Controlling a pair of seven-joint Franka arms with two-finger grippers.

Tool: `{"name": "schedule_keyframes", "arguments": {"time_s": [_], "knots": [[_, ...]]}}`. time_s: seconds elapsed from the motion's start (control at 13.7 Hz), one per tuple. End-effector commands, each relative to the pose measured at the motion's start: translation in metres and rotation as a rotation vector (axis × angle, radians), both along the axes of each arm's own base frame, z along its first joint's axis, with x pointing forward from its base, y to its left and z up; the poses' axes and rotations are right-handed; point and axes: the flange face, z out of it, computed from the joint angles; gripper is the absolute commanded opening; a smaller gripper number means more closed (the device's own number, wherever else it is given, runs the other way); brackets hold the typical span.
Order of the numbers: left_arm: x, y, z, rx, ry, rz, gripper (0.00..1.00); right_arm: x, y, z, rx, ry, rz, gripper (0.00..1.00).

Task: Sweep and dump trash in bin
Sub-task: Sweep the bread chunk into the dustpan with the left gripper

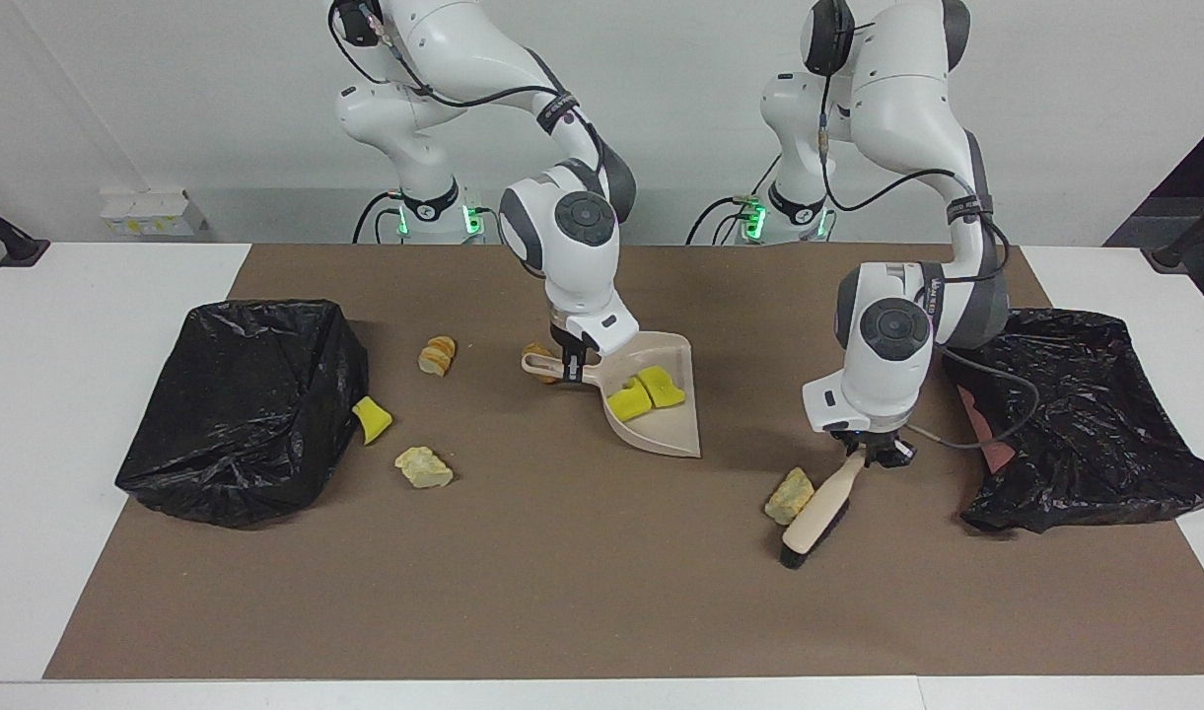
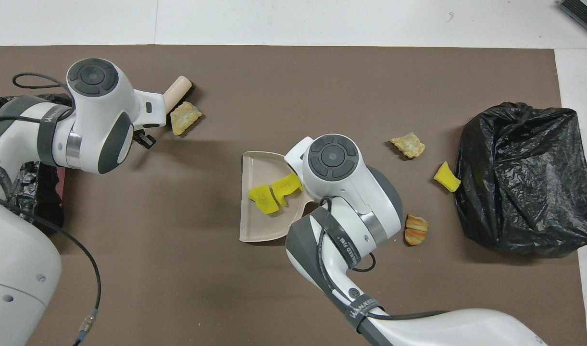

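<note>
Facing view: brush (image 1: 816, 511) touched the tan lump (image 1: 789, 495), dustpan (image 1: 661, 419) toward the right arm's end.
Left claw (image 1: 870, 452) pinched the tilted brush handle; right claw (image 1: 574, 363) pinched the dustpan handle, two yellow chunks (image 1: 645, 392) inside, nearer the robots.

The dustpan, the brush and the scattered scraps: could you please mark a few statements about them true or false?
1. Two yellow sponge pieces lie in the dustpan. True.
2. The left hand holds the dustpan. False: it is shut on the brush; the right hand grips the dustpan's handle.
3. The brush touches a tan lump. True.
4. The yellow wedge lies inside the black bin. False: it lies on the mat beside the bin.
5. The dustpan is empty. False: it holds the sponge pieces.
</note>
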Motion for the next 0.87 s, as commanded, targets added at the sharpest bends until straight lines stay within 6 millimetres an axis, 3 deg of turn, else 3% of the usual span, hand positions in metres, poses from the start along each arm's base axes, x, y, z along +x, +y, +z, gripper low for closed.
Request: {"name": "schedule_keyframes", "arguments": {"time_s": [0.0, 0.22, 0.36, 0.58, 0.8], "knots": [[-0.053, -0.017, 0.001, 0.007, 0.089, -0.018, 0.00, -0.002, -0.002, -0.005, 0.001, -0.001, 0.003, 0.00], [-0.116, -0.060, -0.010, 0.007, 0.126, 0.026, 0.00, -0.003, -0.001, -0.006, 0.000, 0.000, 0.004, 0.00], [-0.144, -0.091, -0.011, 0.012, 0.121, 0.049, 0.00, -0.002, -0.002, -0.005, 0.002, -0.002, 0.002, 0.00], [-0.170, -0.138, -0.006, -0.047, 0.138, 0.056, 0.00, -0.002, -0.002, -0.005, 0.000, 0.000, 0.002, 0.00], [-0.181, -0.155, 0.015, -0.085, 0.114, 0.082, 0.00, -0.003, -0.002, -0.005, -0.004, 0.007, 0.002, 0.00]]}}
